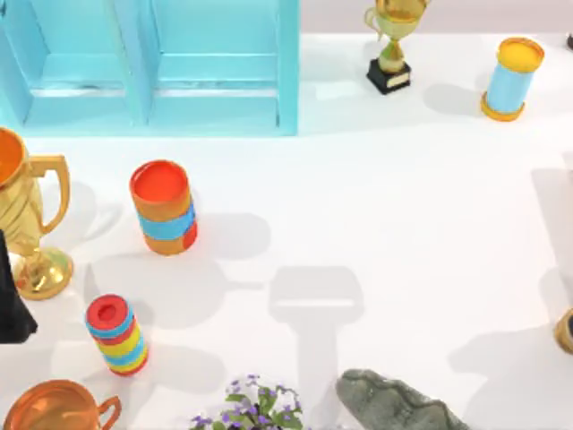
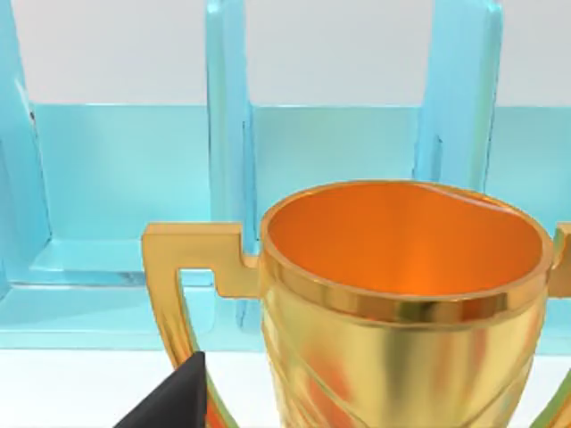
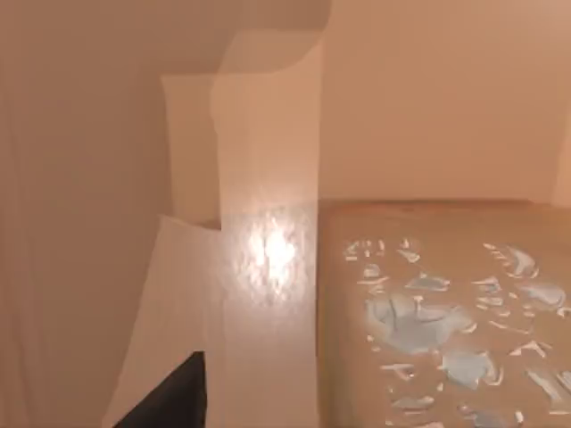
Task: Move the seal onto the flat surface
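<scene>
In the right wrist view, the seal [image 3: 428,312] is a tan-brown face with pale bluish marks, very close to the camera. A dark part of my right gripper [image 3: 169,397] sits beside it. A small tan-brown shape [image 1: 566,331] is cut off by the top view's right edge; I cannot tell whether it is the seal. The flat surface, a white tabletop [image 1: 403,206], spreads across the middle. My left gripper [image 1: 13,305] is parked at the left edge in front of a big gold trophy [image 2: 401,294].
A light blue shelf unit [image 1: 152,63] stands at the back left. An orange-and-blue can [image 1: 164,208] and a striped can [image 1: 116,334] are on the left. A grey-green rock figure [image 1: 394,403], flowers [image 1: 251,403] and a copper cup [image 1: 54,408] line the front. A small trophy [image 1: 391,45] and a blue can [image 1: 510,79] stand at the back right.
</scene>
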